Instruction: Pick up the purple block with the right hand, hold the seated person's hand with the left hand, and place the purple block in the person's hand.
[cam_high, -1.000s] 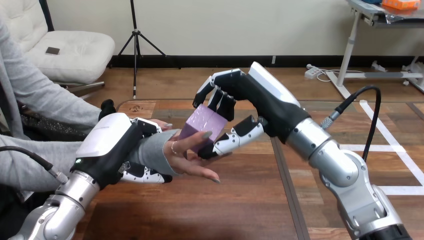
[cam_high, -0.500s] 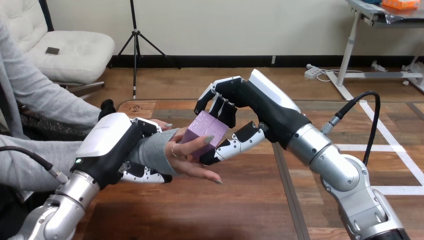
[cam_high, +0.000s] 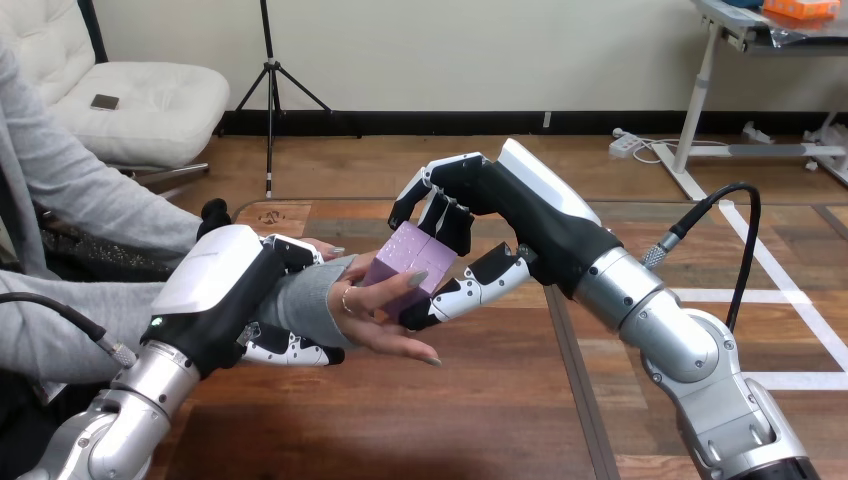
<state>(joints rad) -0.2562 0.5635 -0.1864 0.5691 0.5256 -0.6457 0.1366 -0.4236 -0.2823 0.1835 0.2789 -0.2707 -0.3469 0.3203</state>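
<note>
Left side, over the brown wooden surface near its left edge: the robot's left hand, black with a white back shell, has its fingers curled round the person's grey-sleeved wrist, with digits showing both above and below the sleeve. So the holding part of the task looks done. Just right of that, the person's hand lies open, palm turned up and toward the middle of the surface, raised clear of the wood. The small purple cube-shaped block sits against that palm, and the person's thumb lies across its near face. The block is off the surface, over its left half. Right again: the robot's right hand reaches in from the right edge, fingers draped over the block's top and far side, thumb tucked under its right lower corner, pinching it. Both the robot's right hand and the person's hand are on the block. Step in hand, by my reading: the hand-over, at the point of release. Next move calls for the right hand to loosen thumb and fingers without nudging the block, then lift away to the right. Meanwhile the left hand should steady the wrist, so the palm does not dip and tip the block off.
</note>
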